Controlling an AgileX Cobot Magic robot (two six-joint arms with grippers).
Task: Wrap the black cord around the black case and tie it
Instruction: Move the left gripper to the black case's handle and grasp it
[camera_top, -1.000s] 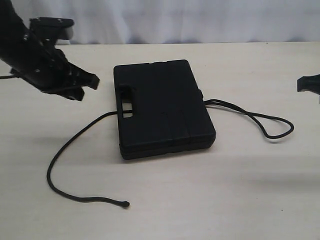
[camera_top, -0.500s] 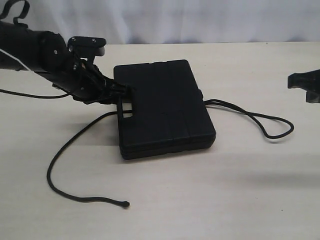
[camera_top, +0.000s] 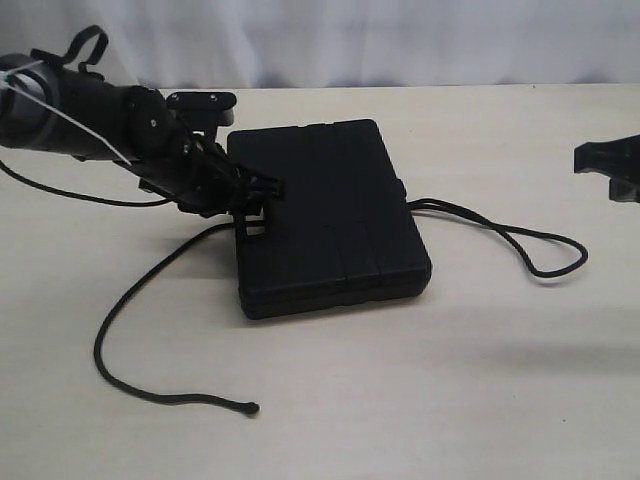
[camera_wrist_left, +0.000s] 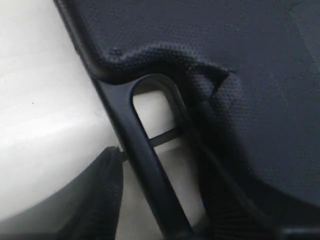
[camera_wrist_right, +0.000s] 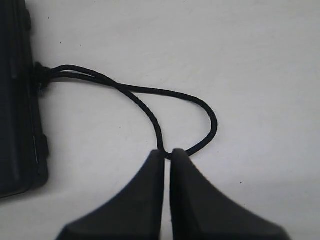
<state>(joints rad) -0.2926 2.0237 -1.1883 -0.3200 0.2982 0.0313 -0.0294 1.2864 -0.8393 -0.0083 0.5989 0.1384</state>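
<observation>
Handle (camera_wrist_left: 144, 165) on the nine o'clock edge of the black case (camera_top: 330, 215), on the counter (camera_top: 420, 400), lay between spread left fingers (camera_wrist_left: 100, 200); black cord (camera_top: 126, 295) trailed toward seven o'clock; right fingers (camera_wrist_right: 145, 200), clenched empty, hung at three.

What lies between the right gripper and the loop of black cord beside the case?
Nothing visible does. Only bare table separates the shut right gripper from the black cord loop, which lies free beside the black case. The left gripper is away at the case's other side.
</observation>
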